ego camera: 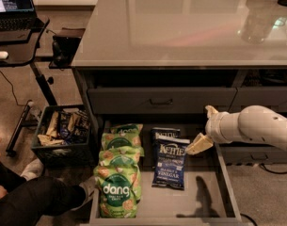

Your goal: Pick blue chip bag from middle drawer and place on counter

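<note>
The blue chip bag (170,166) lies flat in the open middle drawer (202,199), with its "Kettle" logo facing up. A darker twin Kettle bag (164,133) lies partly under it, toward the back. My gripper (205,128) hangs over the drawer just right of the blue bag's top corner. It is open and empty, with one cream finger (199,144) close to the bag. The white arm comes in from the right. The glossy counter (180,27) spans the top of the cabinet above.
Several green "dang" bags (117,182) lie in a row along the drawer's left side. A closed drawer front with a dark handle (161,101) is above. A black crate of snacks (60,131) stands on the floor at left. A desk with a laptop (13,4) is at far left, and a person's leg (35,201) at bottom left.
</note>
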Controlling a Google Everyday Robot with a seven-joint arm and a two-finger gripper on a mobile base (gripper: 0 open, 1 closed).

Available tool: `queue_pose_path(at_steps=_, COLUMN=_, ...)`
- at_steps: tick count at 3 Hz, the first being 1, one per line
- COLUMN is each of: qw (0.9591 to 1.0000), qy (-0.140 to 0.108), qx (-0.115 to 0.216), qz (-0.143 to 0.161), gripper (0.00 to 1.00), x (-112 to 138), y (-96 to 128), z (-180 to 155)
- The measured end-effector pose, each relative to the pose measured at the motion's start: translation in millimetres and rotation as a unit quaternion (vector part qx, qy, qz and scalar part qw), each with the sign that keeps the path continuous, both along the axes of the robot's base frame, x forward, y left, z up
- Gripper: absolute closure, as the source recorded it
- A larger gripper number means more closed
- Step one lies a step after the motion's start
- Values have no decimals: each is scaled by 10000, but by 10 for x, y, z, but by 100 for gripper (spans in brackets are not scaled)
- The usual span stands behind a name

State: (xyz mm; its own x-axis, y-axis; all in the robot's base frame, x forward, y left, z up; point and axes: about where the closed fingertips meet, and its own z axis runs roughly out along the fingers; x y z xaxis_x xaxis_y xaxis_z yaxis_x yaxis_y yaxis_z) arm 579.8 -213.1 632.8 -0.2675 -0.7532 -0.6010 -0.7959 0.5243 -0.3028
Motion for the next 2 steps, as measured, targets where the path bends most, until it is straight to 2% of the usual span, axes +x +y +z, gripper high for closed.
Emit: queue_pose_path(at_steps=2, qw=9980, qy=-102, qx=307, qz=-538, gripper=0, x=248, y=-130, z=-509)
